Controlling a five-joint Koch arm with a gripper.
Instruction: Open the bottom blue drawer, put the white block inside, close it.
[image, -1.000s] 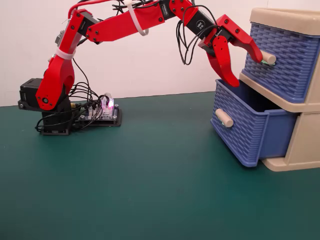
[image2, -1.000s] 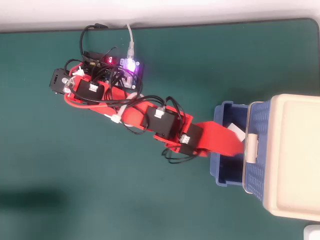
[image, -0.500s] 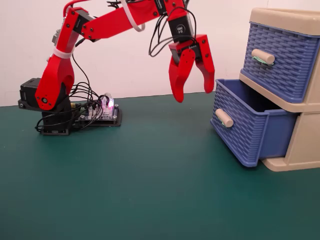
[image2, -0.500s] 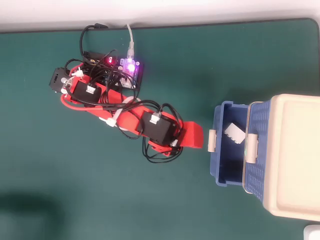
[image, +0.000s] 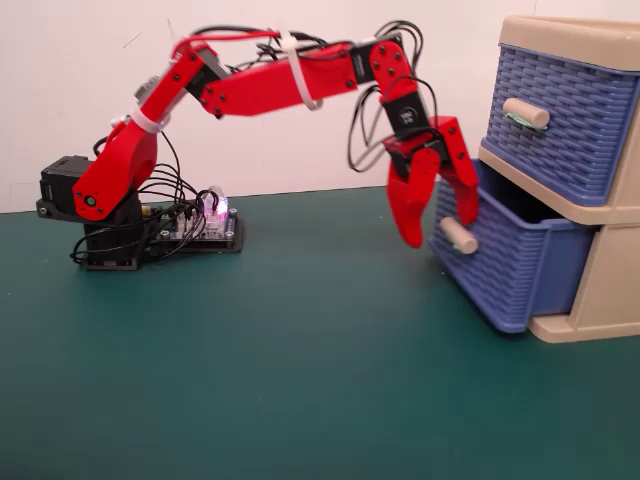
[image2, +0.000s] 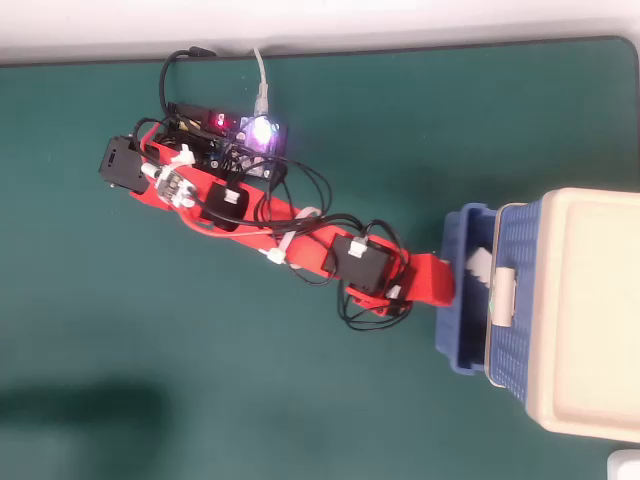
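Observation:
The bottom blue drawer (image: 510, 265) of a beige cabinet (image: 610, 270) stands pulled out toward the arm; its pale handle (image: 458, 236) shows on the front. In the overhead view the open drawer (image2: 462, 330) holds a white block (image2: 478, 265) near its far end. My red gripper (image: 440, 228) hangs at the drawer's front wall, just above the handle, with its jaws apart and nothing between them. In the overhead view the gripper (image2: 443, 282) reaches the drawer's front rim. The top blue drawer (image: 560, 110) is shut.
The arm's base (image: 100, 215) and a lit controller board (image: 205, 222) stand at the back left of the green mat (image: 300, 380). The cabinet top (image2: 590, 310) fills the right side. A small white thing (image2: 626, 466) lies at the bottom right corner.

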